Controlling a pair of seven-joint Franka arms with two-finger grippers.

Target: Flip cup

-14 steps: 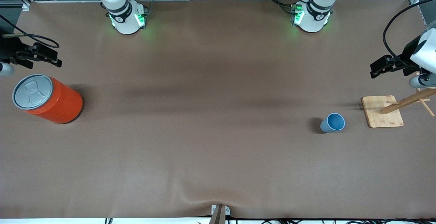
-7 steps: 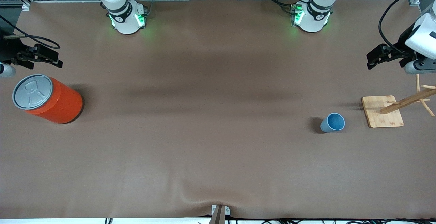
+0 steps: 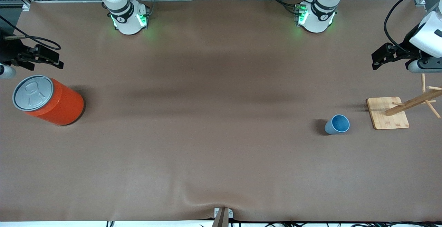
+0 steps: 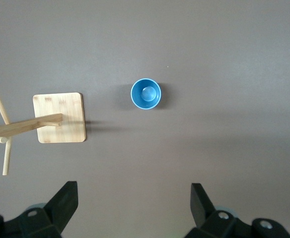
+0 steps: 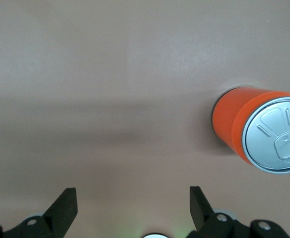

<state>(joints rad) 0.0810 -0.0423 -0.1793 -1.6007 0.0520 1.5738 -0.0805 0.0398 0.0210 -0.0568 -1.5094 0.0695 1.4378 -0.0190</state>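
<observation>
Standing mouth-up, cup [image 3: 337,124] is seen beside rack [image 3: 387,112] | left hand [image 3: 380,58] open, raised above rack end | right hand [image 3: 43,57] open, waiting by can [image 3: 48,100] | stage undecided: flipped already, or awaiting inversion.

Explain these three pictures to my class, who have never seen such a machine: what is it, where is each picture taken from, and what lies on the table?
Two robot arms stand at a brown table. One picture looks down from a high camera facing them; the other two come from cameras on each arm's wrist. The left claw and the right claw are both open, holding nothing, each up over its own end of the table. Near the left arm's end a blue cup stands mouth up beside a wooden rack. At the right arm's end stands an orange can.
</observation>
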